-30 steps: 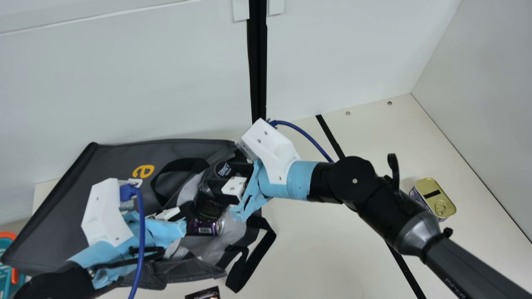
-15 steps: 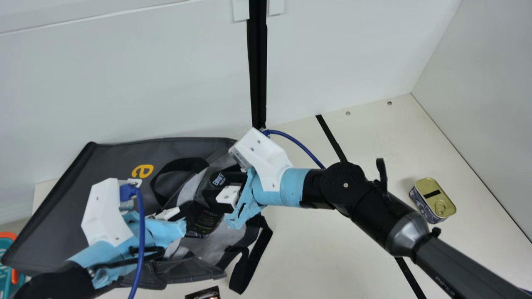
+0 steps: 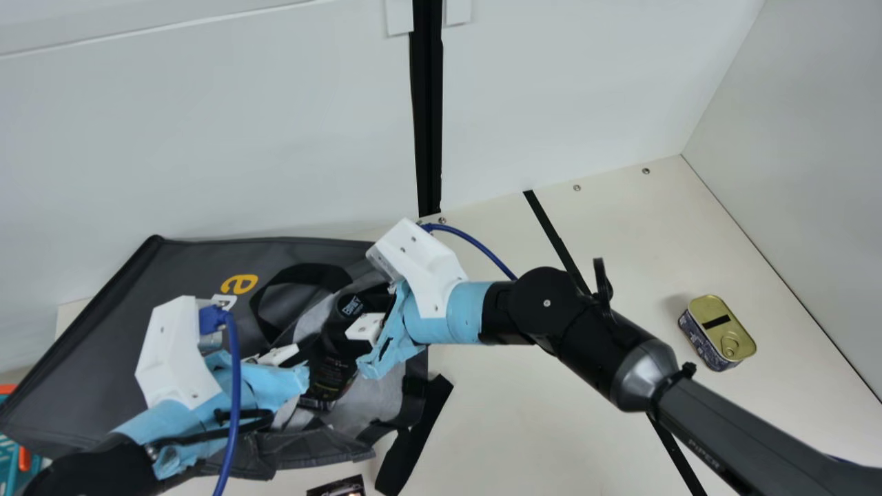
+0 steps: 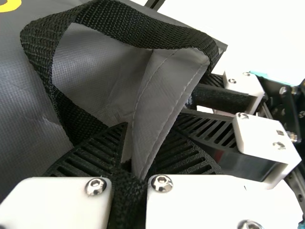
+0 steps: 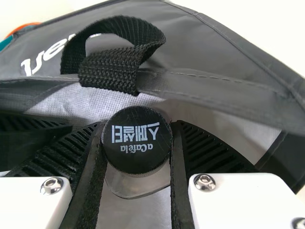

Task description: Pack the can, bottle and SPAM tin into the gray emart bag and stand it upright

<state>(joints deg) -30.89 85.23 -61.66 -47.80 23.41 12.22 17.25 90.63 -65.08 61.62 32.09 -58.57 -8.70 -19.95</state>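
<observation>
My left pincer [image 3: 314, 348] is clamped on the gray emart bag [image 3: 165, 282], lower left of frame — my right pincer [image 3: 353, 318] grips the bottle [image 3: 332, 375] at its mouth, lower centre — while the SPAM tin [image 3: 720, 329] sits far right on the desk [image 3: 524, 420].

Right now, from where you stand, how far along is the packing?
The gray bag looks opened, with my left hand gripping its edge. My right hand holds the bottle at the opening. Left to do: the SPAM tin sits on the table, and the bag lies down. Whether the can is in, I cannot tell.
</observation>
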